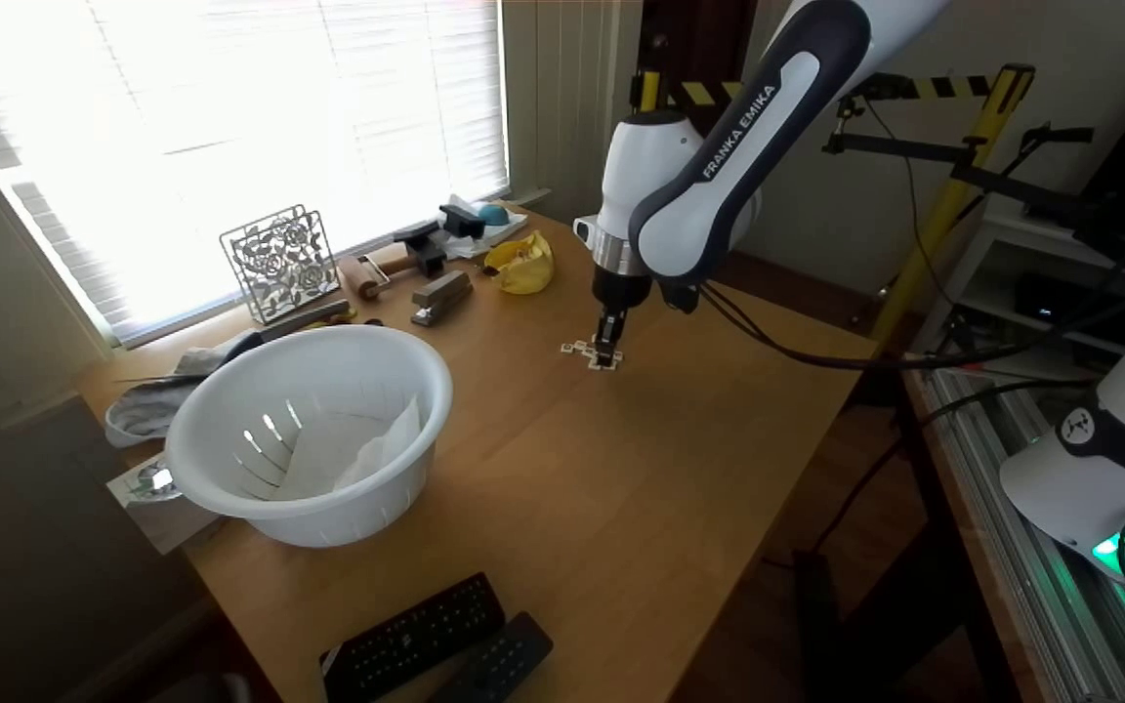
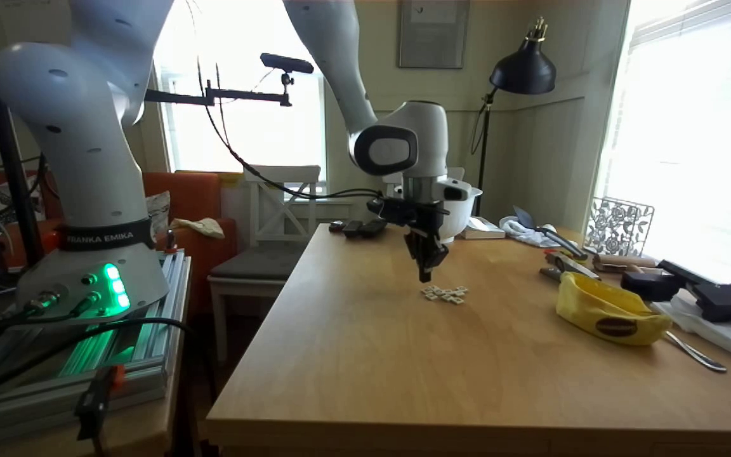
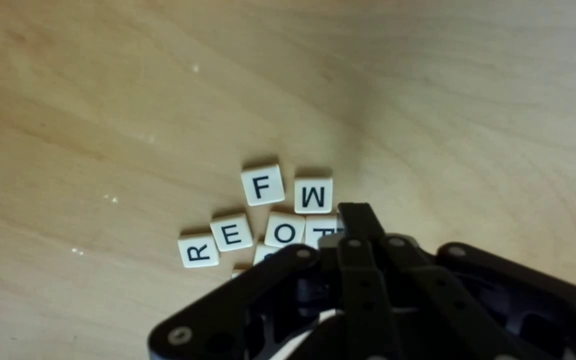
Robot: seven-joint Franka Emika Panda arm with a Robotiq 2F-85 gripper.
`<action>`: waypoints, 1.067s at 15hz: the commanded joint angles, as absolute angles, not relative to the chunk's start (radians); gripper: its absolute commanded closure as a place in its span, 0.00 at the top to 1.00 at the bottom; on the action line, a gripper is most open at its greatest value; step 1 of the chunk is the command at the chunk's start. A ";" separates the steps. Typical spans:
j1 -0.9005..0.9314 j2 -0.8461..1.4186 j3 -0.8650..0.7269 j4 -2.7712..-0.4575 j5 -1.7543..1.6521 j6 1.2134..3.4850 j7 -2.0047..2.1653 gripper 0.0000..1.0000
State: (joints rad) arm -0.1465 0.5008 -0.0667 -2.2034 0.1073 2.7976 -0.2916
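Observation:
My gripper (image 3: 361, 212) is shut, with its black fingers together and nothing visible between them. In both exterior views the gripper (image 1: 606, 351) (image 2: 426, 277) points down over a cluster of small white letter tiles (image 1: 579, 349) (image 2: 447, 295). An exterior view shows the fingertips slightly above the table. In the wrist view, an F tile (image 3: 263, 185), a tile with M or W (image 3: 313, 195), an O tile (image 3: 284, 229), an E tile (image 3: 231, 232) and an R tile (image 3: 198, 250) lie flat. Another tile (image 3: 318, 231) is partly hidden by the fingers. More tiles lie behind the gripper's linkage.
A white colander (image 1: 348, 522) with something white inside stands on the wooden table (image 1: 611, 469). Two black remotes (image 1: 416, 635) lie near an edge. A yellow pouch (image 2: 600, 311), a stapler (image 1: 441, 298) and a metal napkin holder (image 1: 279, 259) stand along the window side.

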 commanded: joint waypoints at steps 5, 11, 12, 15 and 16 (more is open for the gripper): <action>-0.163 0.527 -0.074 -2.179 0.053 2.806 -0.228 0.00; -0.176 0.545 -0.074 -2.169 0.056 2.802 -0.226 0.00; -0.176 0.548 -0.074 -2.169 0.055 2.803 -0.225 0.00; -0.177 0.555 -0.075 -2.169 0.053 2.803 -0.224 0.00; -0.176 0.556 -0.075 -2.168 0.053 2.802 -0.223 0.00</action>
State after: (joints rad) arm -0.1684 0.5295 -0.0782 -2.1908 0.0891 2.7977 -0.2586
